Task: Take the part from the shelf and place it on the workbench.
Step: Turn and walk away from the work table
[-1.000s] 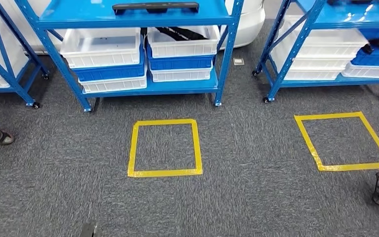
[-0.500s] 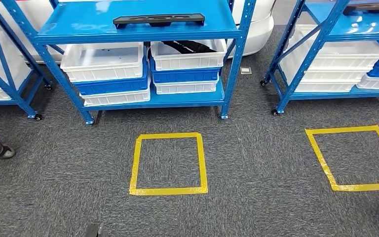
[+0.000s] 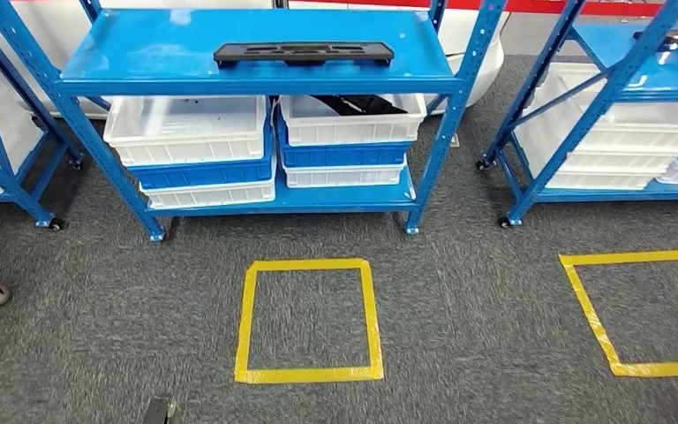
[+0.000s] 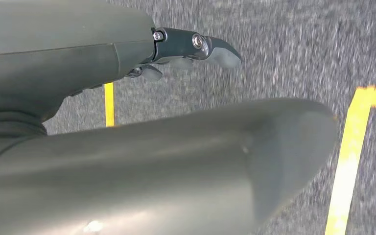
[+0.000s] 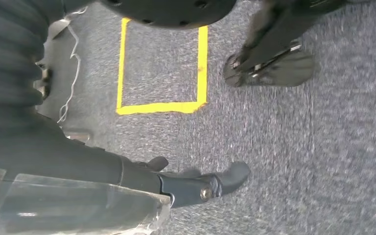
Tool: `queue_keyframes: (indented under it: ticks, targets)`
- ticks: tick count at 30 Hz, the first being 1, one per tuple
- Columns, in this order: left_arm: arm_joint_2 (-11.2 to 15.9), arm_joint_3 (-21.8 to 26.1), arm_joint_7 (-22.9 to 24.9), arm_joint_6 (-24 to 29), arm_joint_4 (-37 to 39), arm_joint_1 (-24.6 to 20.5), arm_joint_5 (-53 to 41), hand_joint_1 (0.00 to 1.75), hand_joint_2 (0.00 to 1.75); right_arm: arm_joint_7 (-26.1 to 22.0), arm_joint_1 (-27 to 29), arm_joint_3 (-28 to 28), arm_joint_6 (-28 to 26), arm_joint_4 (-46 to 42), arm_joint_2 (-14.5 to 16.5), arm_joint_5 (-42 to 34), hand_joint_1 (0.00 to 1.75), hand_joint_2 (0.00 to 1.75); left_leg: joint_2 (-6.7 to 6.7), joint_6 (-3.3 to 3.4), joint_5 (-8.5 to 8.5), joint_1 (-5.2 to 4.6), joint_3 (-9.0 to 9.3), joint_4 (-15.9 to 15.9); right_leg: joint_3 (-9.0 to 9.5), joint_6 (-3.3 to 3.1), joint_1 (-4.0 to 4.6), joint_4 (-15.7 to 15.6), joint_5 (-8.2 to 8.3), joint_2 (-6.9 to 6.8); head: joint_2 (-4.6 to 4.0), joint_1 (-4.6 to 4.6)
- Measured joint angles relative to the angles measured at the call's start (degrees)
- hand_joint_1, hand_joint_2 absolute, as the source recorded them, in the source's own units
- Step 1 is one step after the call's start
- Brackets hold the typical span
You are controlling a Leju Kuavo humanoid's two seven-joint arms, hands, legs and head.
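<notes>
As the whole head view has slid between the earlier pictures and now, camera: judged to have been carried nearer the shelf (image 3: 256, 78), nothing on it having been moved
part (image 3: 304, 53): a long black piece, laid flat across the shelf's top board, about midway between its front and back edges; it is touched by no hand
bins (image 3: 187, 132): white and blue, stacked on the shelf's lower board, under the part
yellow square (image 3: 309, 374): taped to the carpet in front of the shelf, now drawn lower in the head view than a second ago
left hand (image 4: 176, 147): hung over the carpet in front of the shelf, fingers (image 4: 196, 46) extended, nothing held
right hand (image 5: 186, 186): likewise released and empty, over the carpet
task: the approach to the shelf is judged under way; the part is not yet within reach
</notes>
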Motion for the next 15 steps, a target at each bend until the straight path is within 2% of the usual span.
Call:
queue_keyframes:
  ticks: [1, 2, 3, 4, 6, 7, 8, 10, 12, 14, 15]
  targets:
    - [0.0, 0.0, 0.0, 0.0, 0.0, 0.0, 0.0, 0.00, 0.00, 0.0, 0.0, 0.0, 0.0, 0.0, 0.0, 0.0, 0.00, 1.75, -0.21, 0.24, -0.60, -0.26, 0.49, 0.0, -2.56, -0.17, 0.14, 2.2, -1.85, -0.01, 0.00, 0.08]
    - [0.0, 0.0, 0.0, 0.0, 0.0, 0.0, 0.0, 0.00, 0.00, 0.0, 0.1, 0.0, 0.0, 0.0, 0.0, 0.0, 0.00, 1.75, -0.46, 0.42, -1.23, -0.55, 1.15, 0.0, -4.25, -0.31, 0.39, 2.6, -3.41, -0.02, 0.00, 0.11]
    - [0.0, 0.0, 0.0, 0.0, 0.0, 0.0, 0.0, 0.00, 0.00, 0.0, 0.3, 0.0, 0.0, 0.0, 0.0, 0.0, 0.00, 1.75, -0.69, 0.55, -1.88, -0.89, 1.94, 0.0, -5.18, -0.44, 0.77, 1.3, -3.90, -0.02, 0.00, 0.15]
    - [0.0, 0.0, 0.0, 0.0, 0.0, 0.1, 0.0, 0.00, 0.00, 0.0, 0.4, 0.0, 0.0, 0.0, -0.1, 0.0, 0.00, 1.75, -0.85, 0.66, -2.53, -1.27, 2.77, 0.0, -5.45, -0.43, 1.26, -1.5, -2.81, -0.02, 0.00, 0.21]
    - [-0.2, 0.0, 0.0, 0.0, 0.1, 0.1, 0.0, 0.00, 0.00, 0.0, 0.6, 0.0, 0.0, 0.0, -0.2, 0.0, 0.00, 1.75, -1.06, 0.80, -3.65, -1.83, 3.89, -0.1, -5.04, -1.01, 2.37, -8.0, 3.17, -0.06, 0.00, -0.06]
    - [-0.4, 0.0, 0.0, 0.0, 0.1, 0.1, 0.0, 0.00, 0.00, 0.0, 0.6, 0.0, 0.0, 0.0, -0.3, 0.0, 0.00, 1.75, -1.15, 0.75, -4.06, -2.00, 4.24, -0.2, -4.77, -1.46, 2.74, -10.2, 6.07, -0.09, 0.00, -0.19]
    - [-0.4, 0.0, 0.0, 0.0, 0.1, 0.1, 0.0, 0.00, 0.00, 0.0, 0.6, -0.1, 0.0, 0.1, -0.4, 0.0, 0.00, 1.75, -1.26, 0.65, -4.31, -2.07, 4.45, -0.3, -4.43, -2.07, 2.94, -11.3, 8.21, -0.10, 0.00, -0.31]
    - [-0.4, 0.0, 0.1, 0.0, 0.1, 0.1, 0.0, 0.00, 0.00, 0.0, 0.5, -0.1, 0.0, 0.1, -0.4, 0.0, 0.00, 1.75, -1.37, 0.30, -4.19, -2.18, 4.86, -0.1, -3.65, -2.88, 2.50, -12.5, 9.52, -0.07, 0.00, -0.28]
    - [-0.3, 0.0, 0.1, 0.0, 0.1, 0.1, 0.0, 0.00, 0.00, 0.1, 0.5, -0.1, 0.0, 0.1, -0.3, 0.0, 0.00, 1.75, -1.26, -0.13, -3.96, -2.09, 4.08, 2.2, -2.06, -3.33, 1.61, -13.7, 9.83, -0.07, 0.00, -0.32]
    - [-0.2, 0.0, 0.1, 0.0, 0.1, 0.0, 0.0, 0.00, 0.00, 0.1, 0.4, -0.1, 0.0, 0.0, -0.2, 0.0, 0.00, 1.75, -1.11, -0.85, -5.07, -1.63, 1.06, 7.7, -0.59, -3.78, 1.06, -14.5, 9.64, -0.11, 0.00, -0.39]
    - [-0.2, 0.0, 0.1, 0.0, 0.1, 0.0, 0.0, 0.00, 0.00, 0.1, 0.3, -0.1, 0.0, 0.0, -0.2, 0.0, 0.00, 1.75, -1.07, -1.36, -6.51, -1.24, -1.01, 11.0, -0.24, -4.05, 0.96, -14.5, 9.42, -0.10, 0.00, -0.43]
